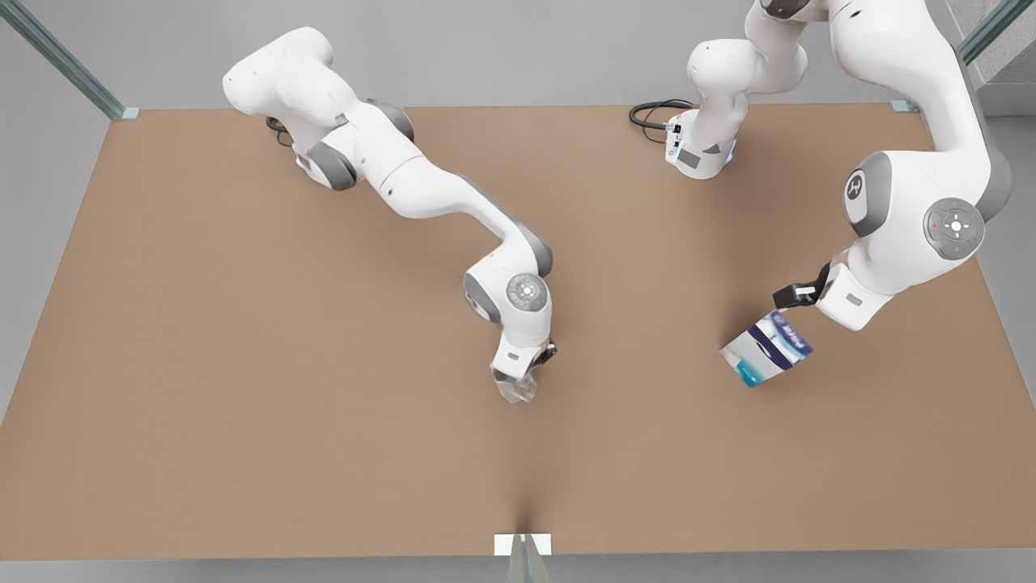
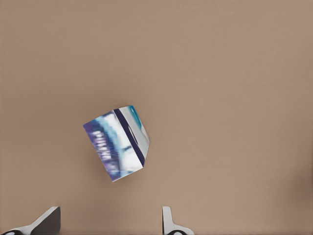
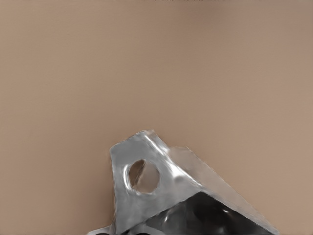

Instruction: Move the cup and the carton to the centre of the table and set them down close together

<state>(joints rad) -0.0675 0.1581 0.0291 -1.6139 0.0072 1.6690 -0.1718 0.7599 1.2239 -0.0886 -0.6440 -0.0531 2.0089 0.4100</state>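
Grippers first. Your right gripper [image 1: 524,374] sits near the middle of the table [image 1: 243,364], at the end of the arm on the front view's left. The right wrist view shows the cup [image 3: 161,193] pressed close under the camera, handle loop facing out, so you can take it as clamped between the fingers; the fingers themselves are hidden behind the cup. In the front view the cup [image 1: 515,385] hangs at the gripper's tip, low over the table or touching it; you cannot tell which. That pose fits a delivery to the centre, and my reading is that the cup is at or near its drop point.

Your left gripper [image 1: 797,298] is on the arm at the front view's right. In the left wrist view its fingers [image 2: 168,223] stand wide apart with nothing between them, and the carton [image 2: 117,143] lies ahead of them on the table, apart from both tips. In the front view the carton [image 1: 765,350] sits just beside the gripper, turned at an angle to the table's edges and well off to the right of the cup. The spread stance suits an approach for a grasp.

Judgement: the cup half of the job is nearly done, the carton half not yet begun. Mind the carton's skewed angle; you likely need the fingers lined up across its narrower faces before closing.
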